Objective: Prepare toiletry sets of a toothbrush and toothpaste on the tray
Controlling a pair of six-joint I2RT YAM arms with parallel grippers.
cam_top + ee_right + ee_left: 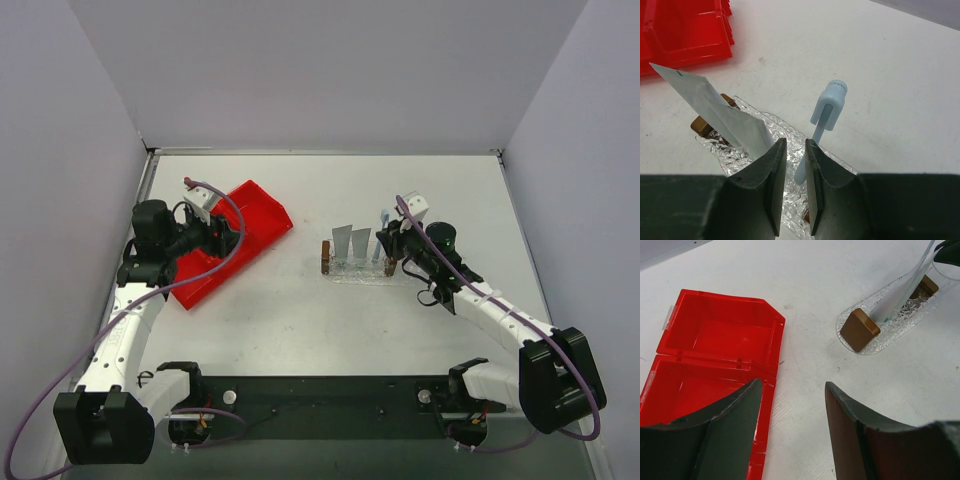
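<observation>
The clear textured tray lies mid-table, also in the left wrist view and the right wrist view. Two silvery toothpaste tubes stand on it, one showing close up. The pale blue toothbrush stands tilted at the tray's right end. My right gripper is over that end, its jaws a narrow gap apart. The toothbrush stem shows in the gap, close to the right finger. My left gripper is open and empty over the red bin.
The red compartmented bin lies at the left under my left gripper and looks empty. Brown blocks mark the ends of the small rack on the tray.
</observation>
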